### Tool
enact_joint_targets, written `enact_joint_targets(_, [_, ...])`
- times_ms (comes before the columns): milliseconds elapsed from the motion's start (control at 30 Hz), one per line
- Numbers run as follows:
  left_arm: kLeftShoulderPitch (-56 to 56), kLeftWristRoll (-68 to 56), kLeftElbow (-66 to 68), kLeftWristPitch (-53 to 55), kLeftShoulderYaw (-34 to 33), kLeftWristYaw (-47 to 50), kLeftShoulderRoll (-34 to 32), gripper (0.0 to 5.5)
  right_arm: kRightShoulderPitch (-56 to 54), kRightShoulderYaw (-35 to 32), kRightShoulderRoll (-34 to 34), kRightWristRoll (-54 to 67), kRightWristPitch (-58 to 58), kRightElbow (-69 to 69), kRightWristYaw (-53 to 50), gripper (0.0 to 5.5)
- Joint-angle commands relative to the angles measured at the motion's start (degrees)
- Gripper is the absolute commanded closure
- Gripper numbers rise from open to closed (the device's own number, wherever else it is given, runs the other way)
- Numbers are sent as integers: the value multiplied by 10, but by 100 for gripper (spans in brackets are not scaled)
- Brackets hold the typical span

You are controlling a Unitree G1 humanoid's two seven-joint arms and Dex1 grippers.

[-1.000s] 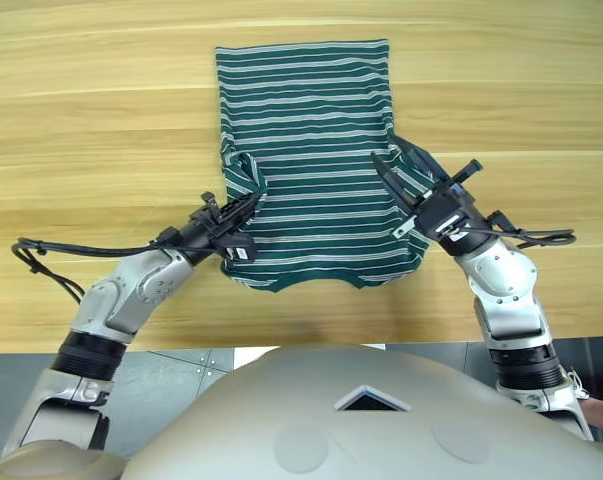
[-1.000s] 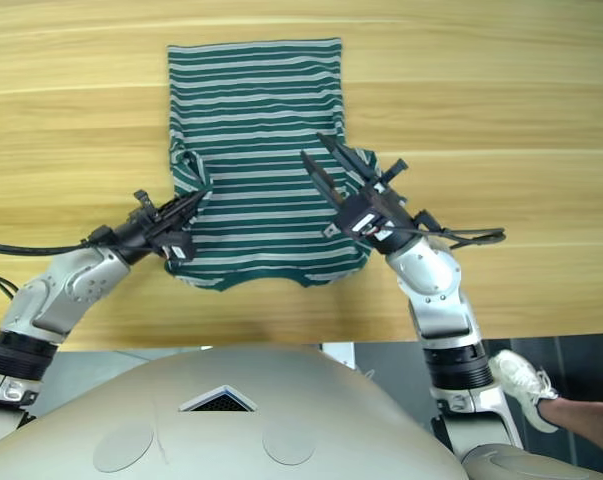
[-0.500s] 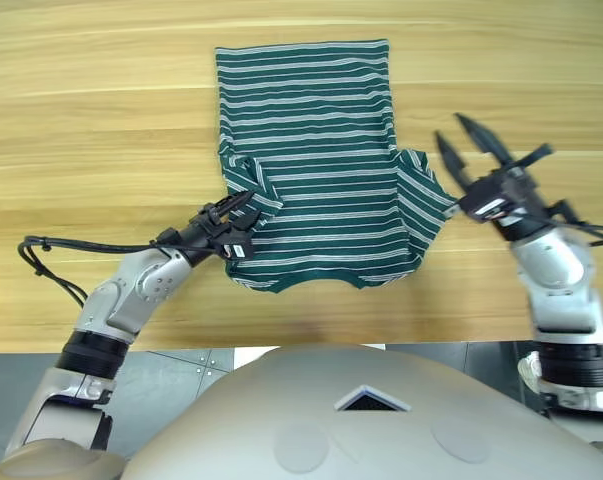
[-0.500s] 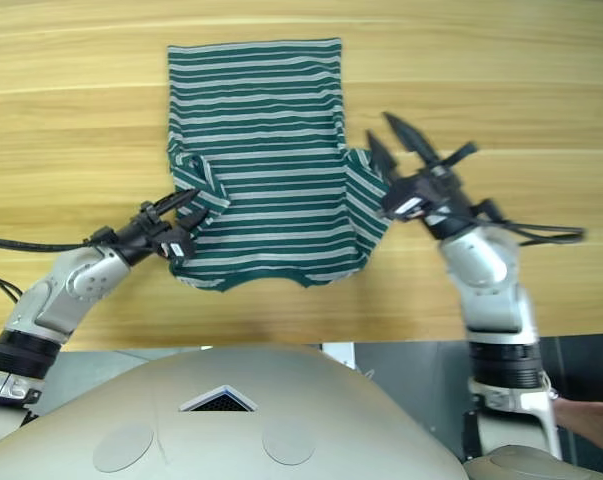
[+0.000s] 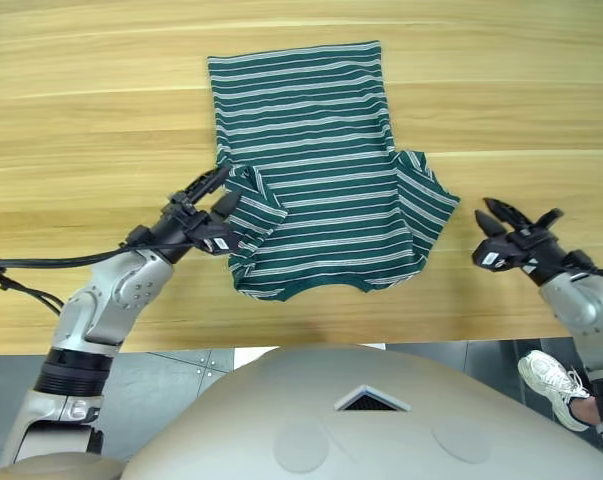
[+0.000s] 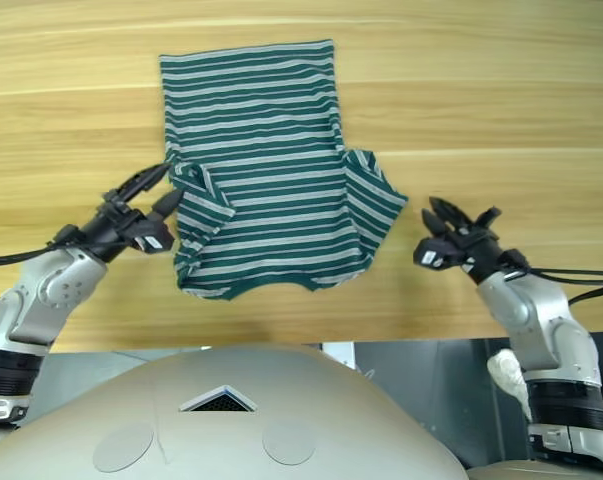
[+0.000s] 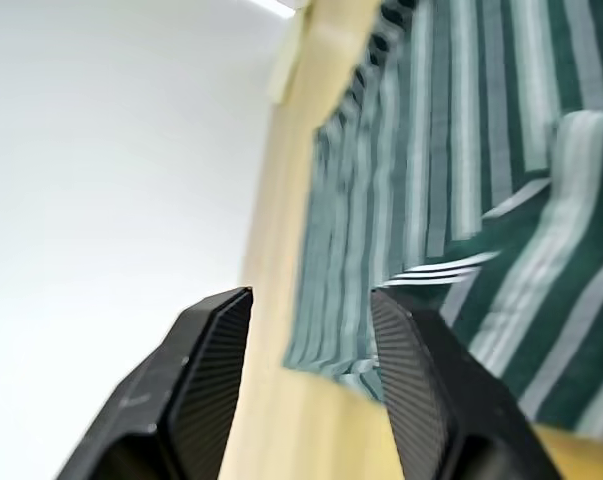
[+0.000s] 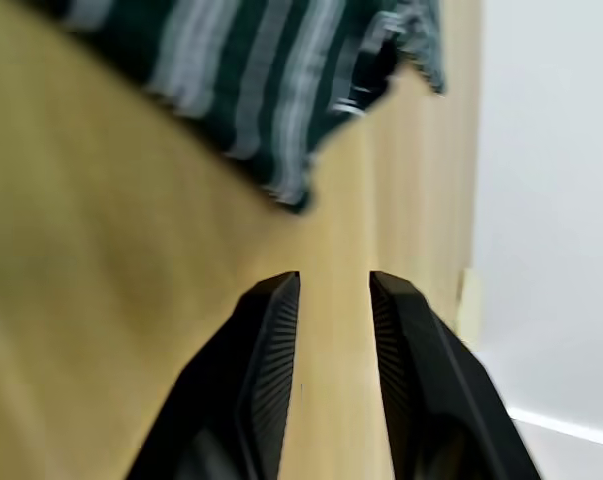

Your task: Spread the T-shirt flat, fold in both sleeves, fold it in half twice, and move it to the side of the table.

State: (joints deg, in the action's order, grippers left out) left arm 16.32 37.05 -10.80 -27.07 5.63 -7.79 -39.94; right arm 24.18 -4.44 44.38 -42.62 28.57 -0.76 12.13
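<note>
Left eye view: T-shirt (image 5: pixel 316 150) between left gripper (image 5: pixel 227 184) — unclenched beside its sleeve (image 5: pixel 256 208) — and right gripper (image 5: pixel 483 212), unclenched, apart.

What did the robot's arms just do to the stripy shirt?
The right gripper swung off the T-shirt, out to the robot's right and back toward the table's near edge. The right sleeve now sticks out sideways. The left gripper drew back left to the edge of the left sleeve, jaws open. The rest of the T-shirt shifted and turned slightly on the table.
</note>
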Motion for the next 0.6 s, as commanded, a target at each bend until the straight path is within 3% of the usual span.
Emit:
enact_joint_targets(33, [13, -7, -40, -3, -20, 7, 4, 332, 8, 42, 13, -22, -4, -8, 12, 420])
enact_joint_targets(600, [2, 5, -25, -5, -7, 11, 37, 332, -115, 136, 13, -46, -41, -91, -60, 420])
